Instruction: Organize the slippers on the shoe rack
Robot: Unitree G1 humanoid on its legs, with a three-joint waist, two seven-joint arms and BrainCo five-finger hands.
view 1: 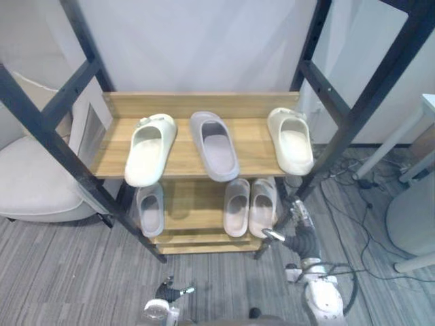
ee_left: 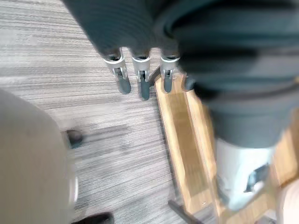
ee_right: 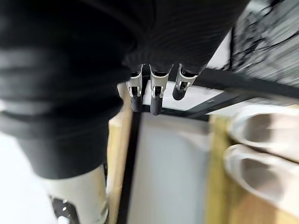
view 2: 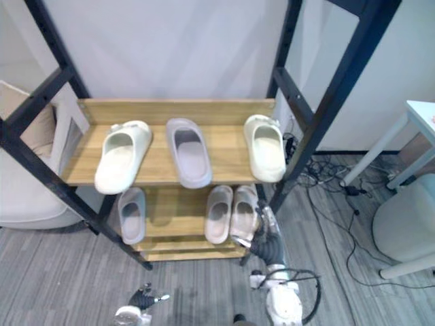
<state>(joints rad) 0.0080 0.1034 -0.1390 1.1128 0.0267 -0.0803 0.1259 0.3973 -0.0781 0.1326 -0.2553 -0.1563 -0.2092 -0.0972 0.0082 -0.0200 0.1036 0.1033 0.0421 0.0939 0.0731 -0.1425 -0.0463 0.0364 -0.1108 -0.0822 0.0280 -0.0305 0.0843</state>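
The wooden shoe rack [view 1: 197, 103] has three shelves. Its top shelf carries a cream slipper [view 1: 149, 148] at the left, a grey slipper [view 1: 214, 145] in the middle and another cream slipper [view 1: 291, 139] at the right. On the middle shelf a grey slipper [view 1: 149, 207] lies at the left, and two pale slippers [view 1: 236, 206] [view 1: 264, 206] lie side by side at the right. My right hand [view 1: 299, 227] hangs by the middle shelf's right front corner, open and holding nothing. My left hand [view 1: 170, 291] is low over the floor in front of the rack, also open and holding nothing.
Black metal frame posts [view 1: 353, 115] slant past both sides of the rack. A beige chair [view 1: 34, 183] stands at the left. At the right are a white table leg [view 1: 391, 146], a round pale stool [view 1: 411, 217] and cables on the floor [view 1: 353, 183].
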